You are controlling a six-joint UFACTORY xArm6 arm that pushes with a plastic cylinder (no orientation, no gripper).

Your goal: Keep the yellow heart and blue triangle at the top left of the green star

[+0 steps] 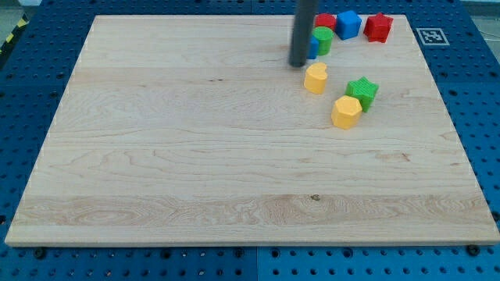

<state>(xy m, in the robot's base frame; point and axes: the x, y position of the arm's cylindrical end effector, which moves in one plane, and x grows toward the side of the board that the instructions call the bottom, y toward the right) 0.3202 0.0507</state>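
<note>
Nearest the camera is the front edge of the wooden worktop [234, 234]; all the action is in the upper right of the frame.

No hand on this rig, so nothing to spread or pinch, just a rod. My tip [298, 64] is sweeping past in front of the left side of a blue block [313, 49]. I'm guessing that's the blue triangle, but the rod hides most of it, so I can't confirm the shape. Touching its right side is a green cylinder [323, 39]. Just below my tip and a bit right sits the yellow heart [316, 78], apart from it. Further right and a bit lower is the green star [363, 91], with a yellow hexagon [346, 112] tucked against its lower left.

So both task pieces already look up-left of the star.

Handling-wise, I'd say these are light, hard little blocks that skate easily on smooth wood. Nudge through the middle of a side, since an off-centre push will probably spin them.

Count: eight blocks, two of each colour. The rest are a blue cube [348, 24], a red block [326, 21] and another red block [379, 26] along the top edge.
</note>
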